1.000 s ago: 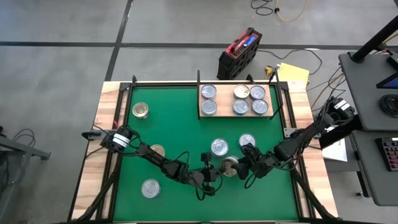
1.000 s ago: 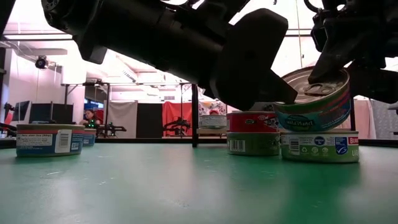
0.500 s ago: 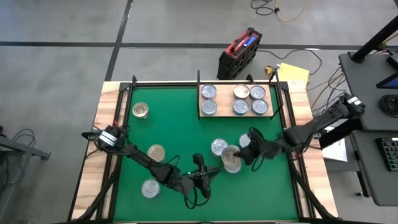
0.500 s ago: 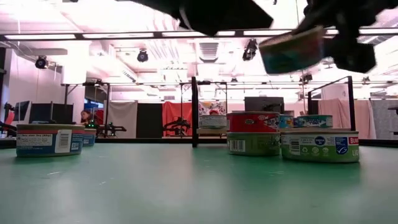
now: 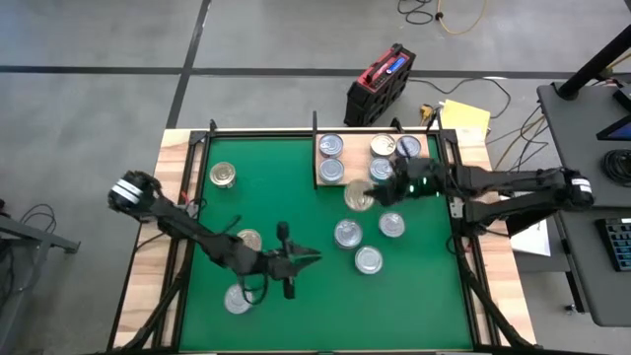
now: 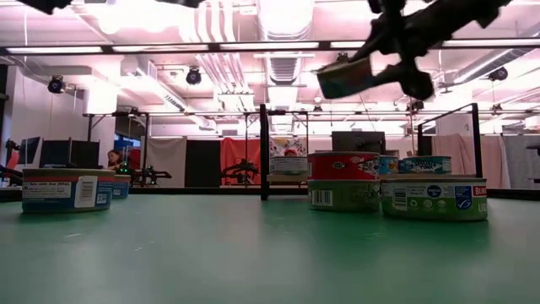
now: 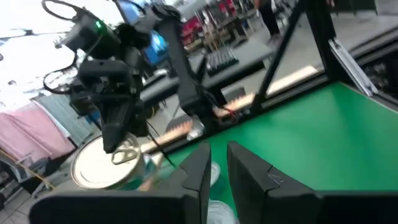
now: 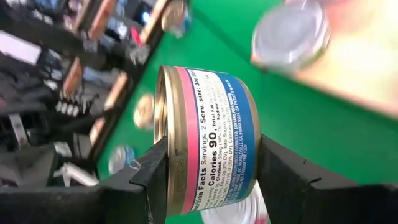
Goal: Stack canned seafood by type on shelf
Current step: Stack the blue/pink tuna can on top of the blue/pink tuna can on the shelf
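A gold-lidded can (image 5: 359,195) is riding in the right gripper (image 5: 375,193), fingers (image 8: 158,168) clamping its top and bottom so the pink-and-blue label faces the wrist camera. It is hanging in the air just off the front edge of the shelf (image 5: 374,181), well above the surface in the low view. The shelf is sitting at the far side of the green mat (image 5: 286,187) and is carrying six cans (image 5: 331,146), mostly silver lids showing, one partly hidden by the arm. Three loose cans (image 5: 347,234) are lying on the mat near the shelf, in a cluster below the held one. Three more are lying on the left half: one gold-lidded (image 5: 223,176) near the far left corner, one (image 5: 248,240) beside the left arm, one (image 5: 237,300) near the front edge. The left gripper (image 5: 306,260) is hovering over mid-mat, away from the cans, fingers (image 7: 198,177) nearly closed with a thin gap, holding nothing. A person is sitting far back in the room.
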Robot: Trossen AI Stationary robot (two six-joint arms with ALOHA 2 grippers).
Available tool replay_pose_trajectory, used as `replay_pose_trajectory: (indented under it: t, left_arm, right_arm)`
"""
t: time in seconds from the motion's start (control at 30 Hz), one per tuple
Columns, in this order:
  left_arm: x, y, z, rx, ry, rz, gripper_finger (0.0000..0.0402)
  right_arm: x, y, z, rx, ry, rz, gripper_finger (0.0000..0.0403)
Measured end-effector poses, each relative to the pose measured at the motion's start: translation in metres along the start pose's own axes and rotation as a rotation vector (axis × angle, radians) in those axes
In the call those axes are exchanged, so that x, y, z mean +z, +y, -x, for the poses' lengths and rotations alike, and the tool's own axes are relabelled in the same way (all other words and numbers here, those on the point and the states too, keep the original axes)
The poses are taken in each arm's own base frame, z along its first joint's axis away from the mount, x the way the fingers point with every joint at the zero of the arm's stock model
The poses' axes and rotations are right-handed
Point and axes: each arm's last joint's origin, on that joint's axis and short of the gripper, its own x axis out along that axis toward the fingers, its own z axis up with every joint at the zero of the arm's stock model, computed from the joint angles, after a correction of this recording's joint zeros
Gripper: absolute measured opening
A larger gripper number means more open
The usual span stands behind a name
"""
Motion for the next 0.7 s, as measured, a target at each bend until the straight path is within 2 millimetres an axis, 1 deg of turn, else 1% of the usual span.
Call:
replay_pose_trajectory:
  t: [0.17,0.23,0.37,0.53,0.7]
  left_arm:
    - [0.000,0.022,0.023,0.024,-0.031,0.010,0.0036]
    - [-0.001,0.029,0.031,0.045,-0.031,0.017,0.0036]
    - [-0.004,0.040,0.042,0.112,-0.007,0.005,0.0036]
    - [-0.005,0.051,0.054,0.189,0.018,-0.030,0.0036]
    - [-0.003,0.060,0.061,0.243,0.032,-0.073,0.0036]
  right_arm:
    - [0.047,-0.008,0.007,-0.004,-0.075,-0.016,0.0185]
    - [0.063,-0.015,0.010,-0.045,-0.088,-0.029,0.0185]
    - [0.086,-0.033,0.012,-0.145,-0.070,-0.048,0.0185]
    - [0.115,-0.047,0.013,-0.179,-0.047,-0.074,0.0185]
    - [0.140,-0.060,0.014,-0.253,-0.027,-0.092,0.0185]
